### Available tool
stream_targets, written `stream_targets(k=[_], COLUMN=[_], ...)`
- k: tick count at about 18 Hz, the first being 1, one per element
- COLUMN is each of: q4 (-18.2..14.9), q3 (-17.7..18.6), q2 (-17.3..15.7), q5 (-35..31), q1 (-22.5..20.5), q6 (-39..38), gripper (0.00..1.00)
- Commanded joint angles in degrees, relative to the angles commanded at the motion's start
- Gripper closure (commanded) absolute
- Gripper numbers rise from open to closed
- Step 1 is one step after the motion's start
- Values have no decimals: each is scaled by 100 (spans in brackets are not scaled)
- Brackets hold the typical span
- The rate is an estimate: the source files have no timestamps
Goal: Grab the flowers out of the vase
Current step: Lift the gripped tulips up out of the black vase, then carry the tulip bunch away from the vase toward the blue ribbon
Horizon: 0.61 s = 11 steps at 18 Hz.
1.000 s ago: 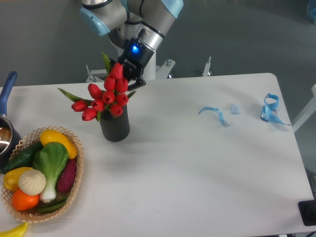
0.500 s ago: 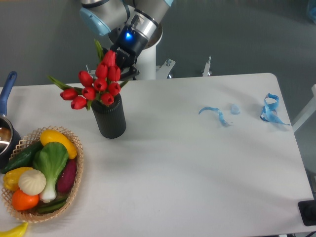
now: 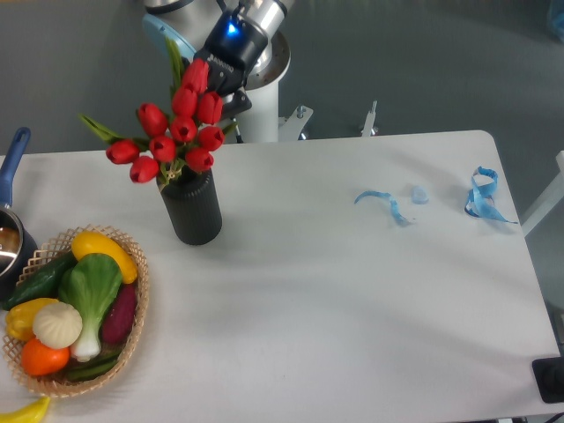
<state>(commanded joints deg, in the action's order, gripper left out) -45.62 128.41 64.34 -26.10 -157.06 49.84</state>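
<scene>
The flowers (image 3: pixel 173 132), a bunch of red tulip buds with green leaves, stand up out of the black ribbed vase (image 3: pixel 192 209) at the table's left. Their stems still reach into the vase's mouth. My gripper (image 3: pixel 217 86) comes down from the back, right behind the topmost buds, and is shut on the flowers. The buds hide its fingertips. A blue light glows on the wrist above.
A woven basket (image 3: pixel 134 335) of colourful vegetables sits at the front left. A dark pot with a blue handle (image 3: pixel 11 159) is at the left edge. Blue ribbon scraps (image 3: pixel 384 202) and a blue ribbon loop (image 3: pixel 483 196) lie at the right.
The gripper has risen and moved left with the flowers, lifting the buds higher above the vase's mouth. The vase has shifted a little to the left with them.
</scene>
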Motion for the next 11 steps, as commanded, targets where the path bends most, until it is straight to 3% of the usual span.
stream_targets(k=[6,11], q4=[9,26], q3=[-334,-685], q2=[-115,218], q5=[-9,0], q1=[-9,-500], q6=[-554,-555], gripper=[97,97])
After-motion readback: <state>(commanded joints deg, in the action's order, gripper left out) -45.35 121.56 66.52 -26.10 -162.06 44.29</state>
